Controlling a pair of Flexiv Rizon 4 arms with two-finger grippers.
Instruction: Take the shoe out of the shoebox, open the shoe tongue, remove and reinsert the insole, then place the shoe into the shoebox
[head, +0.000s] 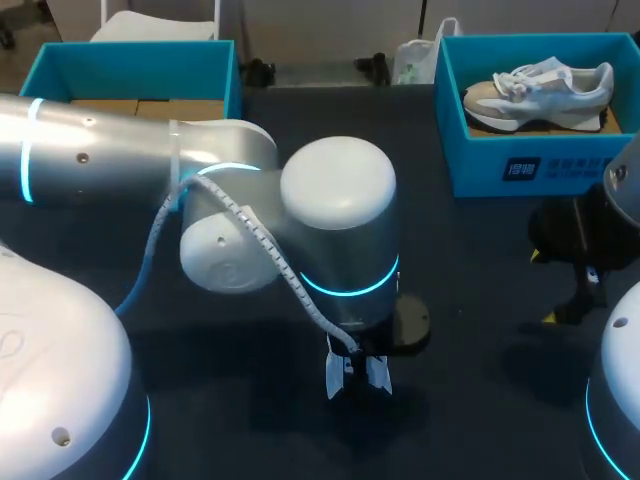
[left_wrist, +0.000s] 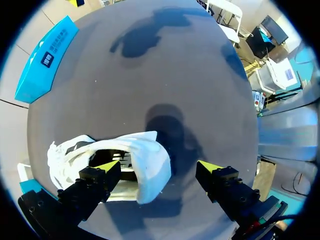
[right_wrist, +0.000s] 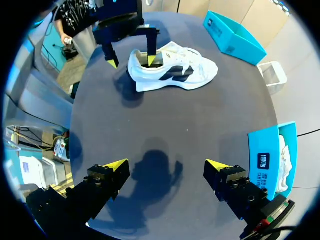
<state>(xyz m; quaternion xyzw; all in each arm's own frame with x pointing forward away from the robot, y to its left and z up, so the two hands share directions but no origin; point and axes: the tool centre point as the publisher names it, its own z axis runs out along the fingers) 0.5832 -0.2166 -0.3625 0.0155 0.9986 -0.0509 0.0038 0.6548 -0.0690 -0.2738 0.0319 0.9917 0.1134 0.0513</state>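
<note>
Resting sole-down, white sneaker (right_wrist: 185, 75) aims its toe toward the far shoebox (right_wrist: 235, 35).
Left pincer (right_wrist: 131, 61) wide, one tip inside it; right pincer (right_wrist: 165, 165) wide over tabletop (right_wrist: 200, 120).

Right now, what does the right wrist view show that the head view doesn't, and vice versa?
Right wrist only: the whole white shoe on the table, with the left end effector open, one finger inside the shoe's opening, the other outside. Head only: the left arm covering most of that spot, and the second shoe in full. Both: the blue shoebox holding that second shoe, and the right end effector, open.
</note>
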